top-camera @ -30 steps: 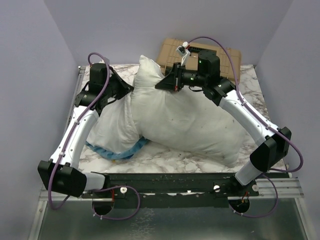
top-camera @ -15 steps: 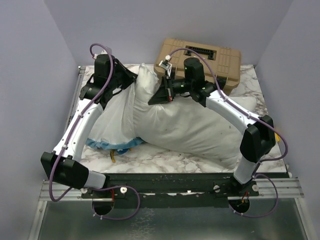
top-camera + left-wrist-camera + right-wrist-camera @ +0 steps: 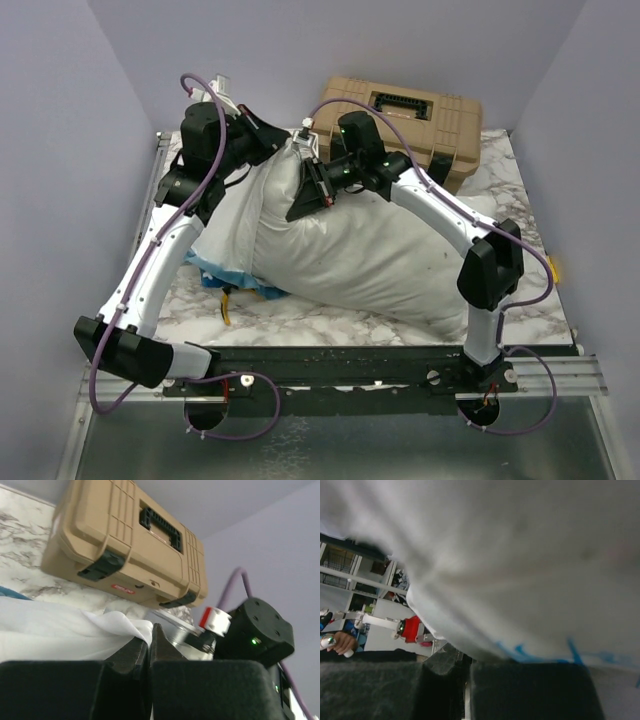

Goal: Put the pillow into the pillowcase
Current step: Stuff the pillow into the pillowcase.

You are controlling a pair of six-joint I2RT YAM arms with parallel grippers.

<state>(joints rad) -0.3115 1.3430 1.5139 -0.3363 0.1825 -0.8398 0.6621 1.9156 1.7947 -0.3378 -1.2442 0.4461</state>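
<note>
The big white pillow (image 3: 390, 250) lies aslant across the table, its upper end at the back left. The pillowcase (image 3: 232, 225) shows its white inside along the pillow's left side, and its blue frill (image 3: 245, 285) peeks out below. At the pillow's top corner my left gripper (image 3: 286, 140) is shut, pinching a thin white fold of the pillowcase (image 3: 65, 630) between the tips of that gripper (image 3: 150, 632). Just below it my right gripper (image 3: 302, 200) is shut too. In the right wrist view, white pillowcase cloth (image 3: 530, 570) with blue showing through runs down into the right gripper (image 3: 465, 662).
A tan hard case (image 3: 400, 115) stands at the back of the marble table (image 3: 330, 315), also visible close behind the left gripper as the case (image 3: 125, 545). Purple walls close in on three sides. A small yellow item (image 3: 228, 305) lies near the frill.
The left gripper has moved slightly right and toward the back, the right one slightly left and toward the front, carrying the white cloth. The pillow's upper end stayed in about the same place, and the tan case is now uncovered.
</note>
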